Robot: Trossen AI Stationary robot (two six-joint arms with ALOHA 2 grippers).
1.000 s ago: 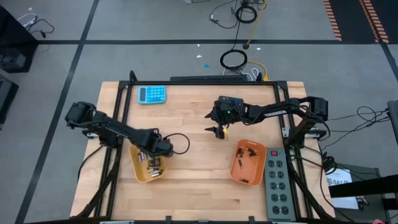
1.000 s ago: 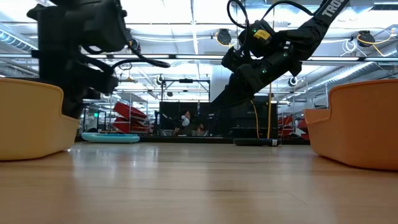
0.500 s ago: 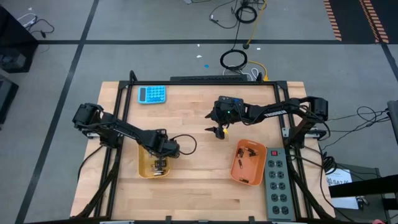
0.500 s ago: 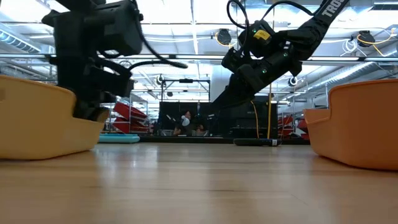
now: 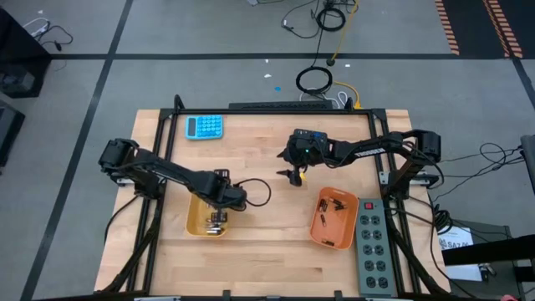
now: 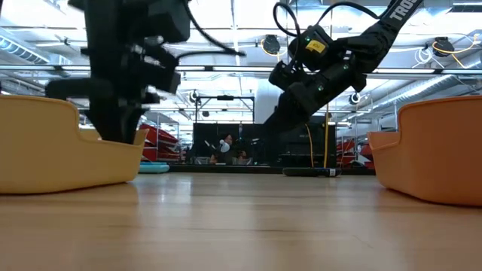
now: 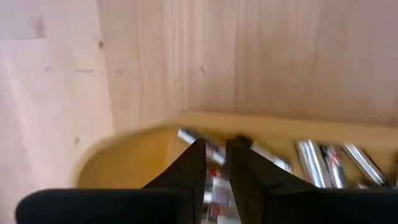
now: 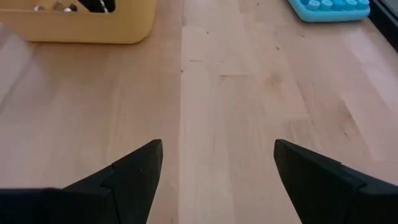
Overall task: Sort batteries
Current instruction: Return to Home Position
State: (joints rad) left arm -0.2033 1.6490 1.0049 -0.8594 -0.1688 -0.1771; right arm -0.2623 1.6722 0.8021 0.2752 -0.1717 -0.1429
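Batteries (image 7: 323, 158), the silvery ones, lie side by side on the floor of the yellow bin (image 5: 197, 224), which sits on the left half of the wooden table (image 5: 267, 251). The left gripper (image 7: 216, 144) hangs directly over that bin with its tips down inside the rim. Its two fingers (image 7: 189, 168) stand close together with only a slim gap between them, and nothing is clamped there; the batteries seen through the gap lie loose below. In the low view, the left arm drops behind the near wall of the yellow bin and its tips are hidden.

A handful of darker batteries (image 5: 335, 206) lies in the orange bin (image 5: 325, 236), well apart from the yellow one, on the right half of the table just beside a grey power strip (image 5: 371, 251).

The right gripper (image 8: 219, 146) is raised above bare wood near the middle of the table, between the two bins but farther back. Its jaws are spread wide and hold nothing. From its wrist camera, the yellow bin and a blue calculator (image 8: 329, 9) show across the tabletop; the calculator lies at the back left of the table, well apart from both bins.
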